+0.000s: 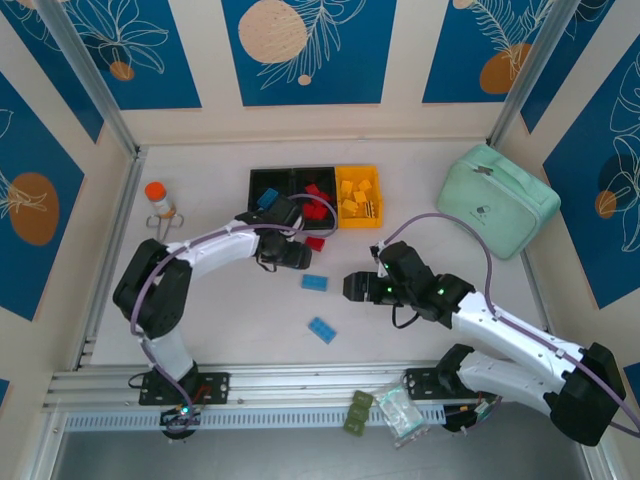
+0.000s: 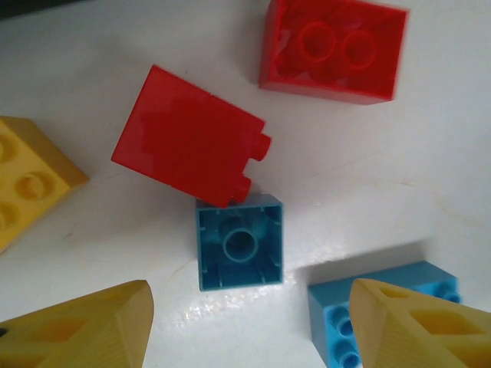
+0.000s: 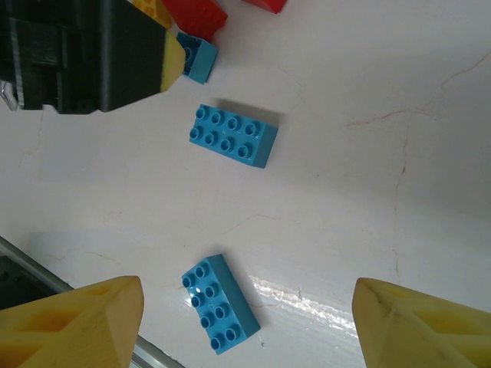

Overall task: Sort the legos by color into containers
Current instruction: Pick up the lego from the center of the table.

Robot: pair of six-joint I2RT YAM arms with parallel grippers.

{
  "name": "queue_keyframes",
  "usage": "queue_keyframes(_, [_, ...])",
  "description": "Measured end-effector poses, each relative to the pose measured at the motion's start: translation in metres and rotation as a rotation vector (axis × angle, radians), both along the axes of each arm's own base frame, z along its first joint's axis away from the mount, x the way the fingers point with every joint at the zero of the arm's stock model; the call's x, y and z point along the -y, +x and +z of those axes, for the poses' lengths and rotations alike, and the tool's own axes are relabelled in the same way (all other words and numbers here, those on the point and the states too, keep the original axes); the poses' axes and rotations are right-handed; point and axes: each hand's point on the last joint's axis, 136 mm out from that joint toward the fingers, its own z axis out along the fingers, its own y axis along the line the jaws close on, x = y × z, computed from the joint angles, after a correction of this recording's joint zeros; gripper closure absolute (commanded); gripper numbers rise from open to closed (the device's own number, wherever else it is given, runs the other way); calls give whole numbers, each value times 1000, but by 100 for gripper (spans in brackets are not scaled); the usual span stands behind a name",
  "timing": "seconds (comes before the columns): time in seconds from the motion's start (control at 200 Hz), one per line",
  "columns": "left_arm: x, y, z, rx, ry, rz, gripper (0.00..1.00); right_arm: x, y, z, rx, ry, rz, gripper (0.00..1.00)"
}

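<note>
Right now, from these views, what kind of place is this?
Probably a robot lab test cell: left arm and right arm mounted on an aluminium rail, printed backdrop panels walling the white table, legos staged beside containers.

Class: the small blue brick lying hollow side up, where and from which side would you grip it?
Probably from straight above, pinching the blue brick by its left and right walls in the left wrist view: both stand flat and clear, while the tipped red brick crowds its top edge.

The left end effector [image 1: 292, 250] [image 2: 249, 297] is pointed downward, its fingers [image 2: 84, 330] spread with nothing held between them. The right end effector [image 1: 352, 287] [image 3: 247, 295] is likewise lowered, spread and empty.
</note>
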Motion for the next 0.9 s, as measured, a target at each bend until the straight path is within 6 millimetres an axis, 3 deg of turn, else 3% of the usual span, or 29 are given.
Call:
queue_keyframes(0.14, [-4,-1,-19,-28,44,12,37,-1,1,-1,-2,-2,-1,28])
queue_keyframes(0.34, [-6,3,-32,-27,76,29,48,-1,1,-4,-6,-5,-1,28])
queue_keyframes(0.62, [-5,8,-31,-9,86,31,64,0,2,-8,-16,-11,-7,28])
queue_keyframes(0.9, [-5,7,-25,-2,80,30,66,-3,5,-12,-22,-12,-8,28])
